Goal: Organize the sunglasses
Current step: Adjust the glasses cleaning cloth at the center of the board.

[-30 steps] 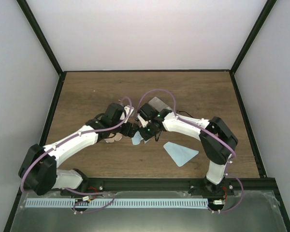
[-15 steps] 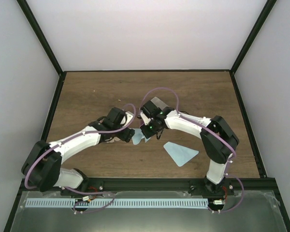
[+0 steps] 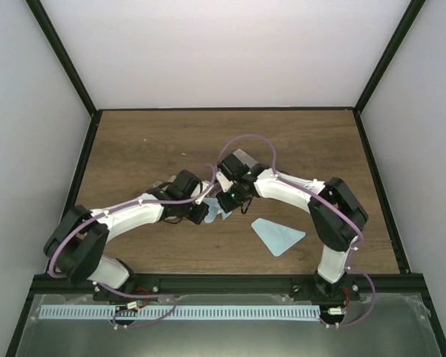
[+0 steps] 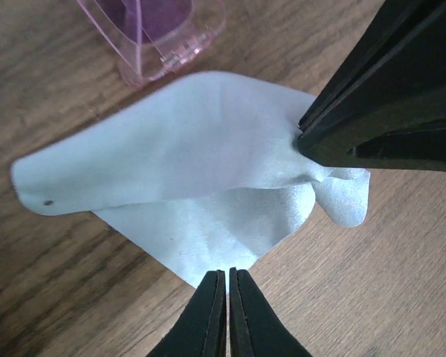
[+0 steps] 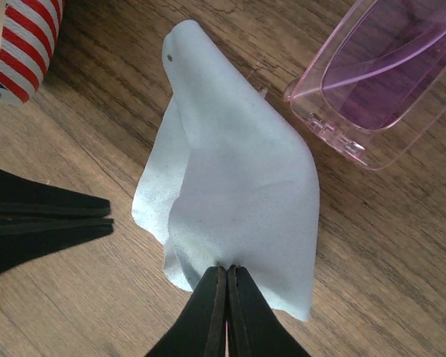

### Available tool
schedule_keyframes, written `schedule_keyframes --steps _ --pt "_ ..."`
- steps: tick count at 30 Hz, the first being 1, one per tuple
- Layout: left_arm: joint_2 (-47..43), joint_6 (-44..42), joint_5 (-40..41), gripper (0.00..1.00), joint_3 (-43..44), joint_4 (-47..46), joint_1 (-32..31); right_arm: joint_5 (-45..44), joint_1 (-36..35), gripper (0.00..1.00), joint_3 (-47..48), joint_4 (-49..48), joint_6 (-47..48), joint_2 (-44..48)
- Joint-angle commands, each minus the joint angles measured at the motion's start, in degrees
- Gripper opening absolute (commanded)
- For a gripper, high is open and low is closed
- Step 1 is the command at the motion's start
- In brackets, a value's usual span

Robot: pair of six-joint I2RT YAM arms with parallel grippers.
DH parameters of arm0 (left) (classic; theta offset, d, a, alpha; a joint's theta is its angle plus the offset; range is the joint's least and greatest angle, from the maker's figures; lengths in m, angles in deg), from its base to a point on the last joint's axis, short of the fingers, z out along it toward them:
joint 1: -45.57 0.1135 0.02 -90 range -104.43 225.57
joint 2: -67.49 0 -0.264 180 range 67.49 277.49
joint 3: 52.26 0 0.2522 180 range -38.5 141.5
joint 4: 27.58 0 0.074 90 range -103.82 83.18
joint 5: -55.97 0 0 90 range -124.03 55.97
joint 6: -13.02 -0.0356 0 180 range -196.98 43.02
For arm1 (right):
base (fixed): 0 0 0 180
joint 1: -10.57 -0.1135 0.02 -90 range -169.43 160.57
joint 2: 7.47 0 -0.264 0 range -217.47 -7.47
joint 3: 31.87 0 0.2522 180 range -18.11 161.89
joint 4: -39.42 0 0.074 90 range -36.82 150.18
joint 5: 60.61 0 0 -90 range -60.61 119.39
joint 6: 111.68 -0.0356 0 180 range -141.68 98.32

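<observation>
The sunglasses (image 5: 372, 82) are seen just past the cloth (image 5: 238, 171), ahead of the right gripper (image 5: 227, 272), which is clamped on that cloth; the left gripper (image 4: 228, 277) is closed empty nearby.

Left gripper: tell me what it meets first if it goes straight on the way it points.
The light blue cloth: the shut left gripper points at its near edge, right at it or barely short; depth is unclear. Past the cloth lie the purple-pink sunglasses.
</observation>
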Motion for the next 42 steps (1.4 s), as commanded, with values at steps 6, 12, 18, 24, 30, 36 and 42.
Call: schedule_keyframes --steps 6,12,18,24,30,36,42 --pt "6.23 2.64 -2.97 0.04 0.20 -4.05 -1.20 2.02 0.39 0.01 -0.43 0.97 1.40 -0.31" --pt "13.21 3.59 -1.23 0.04 2.47 -2.69 -1.29 1.77 0.39 0.01 -0.51 2.01 1.18 -0.47" --pt "15.55 4.55 3.83 0.04 0.87 -0.71 -1.41 -2.88 1.37 0.16 -0.61 3.98 -1.06 -1.02" --pt "15.29 5.56 4.12 0.04 -1.49 -0.08 -1.35 -5.67 1.71 0.37 -1.62 3.86 -1.69 -0.59" --pt "13.43 6.03 3.57 0.04 -2.31 0.30 -1.41 -3.56 1.17 0.38 -2.91 -0.19 -0.89 1.18" --pt "13.19 6.32 2.94 0.04 -1.65 0.96 -1.41 -2.62 0.26 0.28 -2.97 -0.83 -0.95 -0.49" --pt "12.73 6.03 3.41 0.04 -1.51 1.85 -1.42 -1.00 0.32 0.22 -3.08 -2.06 -0.84 -1.71"
